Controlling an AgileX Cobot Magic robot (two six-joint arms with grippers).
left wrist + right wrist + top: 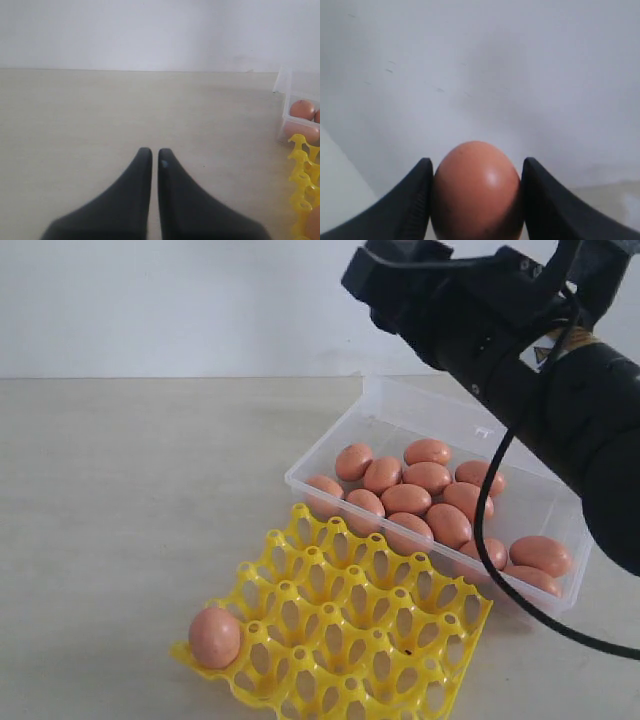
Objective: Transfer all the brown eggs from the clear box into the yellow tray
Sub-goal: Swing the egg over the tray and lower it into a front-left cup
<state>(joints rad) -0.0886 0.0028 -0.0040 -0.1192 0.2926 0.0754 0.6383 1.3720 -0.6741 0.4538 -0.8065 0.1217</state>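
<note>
Our right fingers (417, 200) clasp a brown egg (476, 190), left fingers (132, 200) closed and empty; we should lower it gently into a free cup of the yellow tray (385, 645).

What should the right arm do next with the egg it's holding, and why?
Probably carry it over the yellow tray and lower it into an empty cup: the right gripper grips a brown egg, and only one other egg sits there.

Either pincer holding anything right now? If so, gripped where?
Right pincer holds one brown egg, clamped on its two opposite sides, with the rounded end showing between them. Left pincer is shut and empty.
</note>
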